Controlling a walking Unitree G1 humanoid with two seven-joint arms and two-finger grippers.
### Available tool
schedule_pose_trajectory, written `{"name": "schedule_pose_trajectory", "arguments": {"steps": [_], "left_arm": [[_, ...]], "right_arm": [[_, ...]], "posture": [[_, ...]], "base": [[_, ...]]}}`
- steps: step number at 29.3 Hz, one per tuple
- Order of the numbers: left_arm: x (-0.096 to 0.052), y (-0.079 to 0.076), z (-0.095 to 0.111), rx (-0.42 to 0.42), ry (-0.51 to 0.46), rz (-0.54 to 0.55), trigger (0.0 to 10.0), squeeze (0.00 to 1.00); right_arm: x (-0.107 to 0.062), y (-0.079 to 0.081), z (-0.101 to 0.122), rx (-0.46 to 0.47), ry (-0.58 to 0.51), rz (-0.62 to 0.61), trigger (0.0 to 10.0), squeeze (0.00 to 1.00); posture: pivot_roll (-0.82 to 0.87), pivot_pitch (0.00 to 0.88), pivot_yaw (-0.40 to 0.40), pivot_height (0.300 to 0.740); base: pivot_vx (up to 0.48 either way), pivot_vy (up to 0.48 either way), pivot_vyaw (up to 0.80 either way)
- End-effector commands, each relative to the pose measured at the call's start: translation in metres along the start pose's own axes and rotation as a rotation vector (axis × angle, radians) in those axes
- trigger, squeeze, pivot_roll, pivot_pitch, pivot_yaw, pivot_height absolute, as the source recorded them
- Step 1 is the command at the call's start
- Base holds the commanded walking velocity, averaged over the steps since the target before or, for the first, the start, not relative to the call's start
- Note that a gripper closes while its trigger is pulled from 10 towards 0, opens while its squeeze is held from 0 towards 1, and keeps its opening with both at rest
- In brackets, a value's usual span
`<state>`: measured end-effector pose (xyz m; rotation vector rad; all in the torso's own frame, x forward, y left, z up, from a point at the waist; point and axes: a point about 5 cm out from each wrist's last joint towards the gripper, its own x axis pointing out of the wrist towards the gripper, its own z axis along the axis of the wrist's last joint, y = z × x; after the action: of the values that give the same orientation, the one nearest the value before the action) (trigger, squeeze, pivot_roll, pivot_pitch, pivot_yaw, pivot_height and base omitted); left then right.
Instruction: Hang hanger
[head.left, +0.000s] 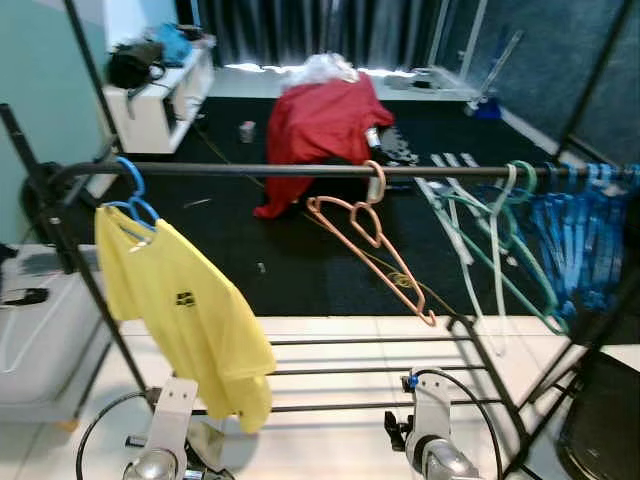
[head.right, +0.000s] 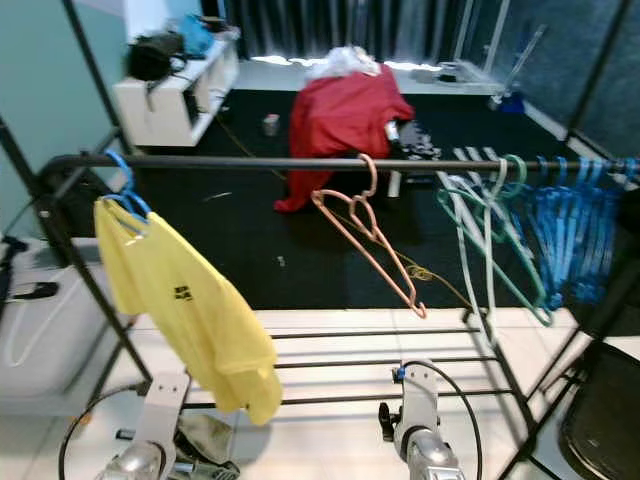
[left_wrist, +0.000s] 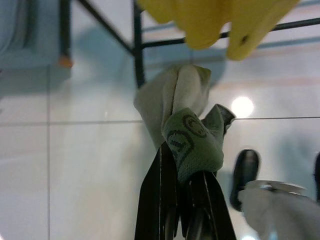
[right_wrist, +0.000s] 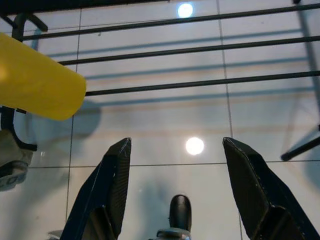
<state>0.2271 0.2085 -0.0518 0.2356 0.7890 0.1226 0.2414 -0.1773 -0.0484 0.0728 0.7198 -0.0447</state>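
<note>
- Left wrist view, closest in: the left gripper (left_wrist: 182, 165) has its two black fingers pressed together on a crumpled grey-green cloth with a dark printed pattern (left_wrist: 192, 140), above pale floor tiles (left_wrist: 75, 175).
- The right gripper (right_wrist: 177, 165) hangs low over the same tiles, its jaws spread wide and holding nothing.
- Both silver arms show at the bottom of the head views, the left arm (head.left: 165, 435) beside the hem of a yellow T-shirt with a small dark chest print (head.left: 190, 310).
- Beyond them run the thin black lower bars of a clothes rack (head.left: 370, 372).
- Higher up is the rack's black horizontal top rail (head.left: 280, 170).
- On the rail, the yellow shirt hangs from a blue plastic hanger (head.left: 130, 195) near the left end.
- A bare pink plastic hanger (head.left: 365, 235) hangs tilted near the middle of the rail.
- Pale green hangers (head.left: 495, 245) and a bunch of blue hangers (head.left: 585, 235) hang toward the right end.
- Farther back, a red cloth draped over something (head.left: 320, 125) sits on a dark carpet (head.left: 250, 250).
- A white shelf unit (head.left: 160, 95) stands at the far left.
</note>
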Motion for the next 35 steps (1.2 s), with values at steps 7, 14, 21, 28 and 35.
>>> {"name": "schedule_pose_trajectory", "arguments": {"steps": [7,14,21,28,35], "left_arm": [[0.002,-0.002,-0.001,-0.036,0.052,-0.011,10.0,0.00],[0.003,-0.001,0.001,-0.026,0.034,0.009,10.0,0.00],[0.002,0.004,-0.007,-0.029,0.067,-0.005,10.0,0.00],[0.002,0.005,-0.010,-0.029,0.083,-0.014,10.0,0.00],[0.001,0.005,-0.015,-0.030,0.095,-0.013,10.0,0.00]], "right_arm": [[-0.004,0.015,-0.026,-0.155,0.163,0.160,10.0,0.00],[-0.002,0.017,-0.022,-0.126,0.154,0.117,10.0,0.00],[-0.003,0.026,-0.026,-0.236,0.168,0.146,10.0,0.00],[-0.002,0.034,-0.025,-0.207,0.167,0.141,10.0,0.00],[-0.003,0.019,-0.027,-0.207,0.172,0.117,10.0,0.00]], "posture": [[0.01,0.000,-0.094,0.740],[0.01,0.000,-0.091,0.740],[0.01,0.000,-0.057,0.740],[0.02,0.000,-0.066,0.740],[0.02,0.000,-0.074,0.740]], "base": [[0.000,0.000,0.80],[0.000,0.000,0.80],[0.000,0.000,0.80],[0.000,0.000,0.80],[0.000,0.000,0.80]]}}
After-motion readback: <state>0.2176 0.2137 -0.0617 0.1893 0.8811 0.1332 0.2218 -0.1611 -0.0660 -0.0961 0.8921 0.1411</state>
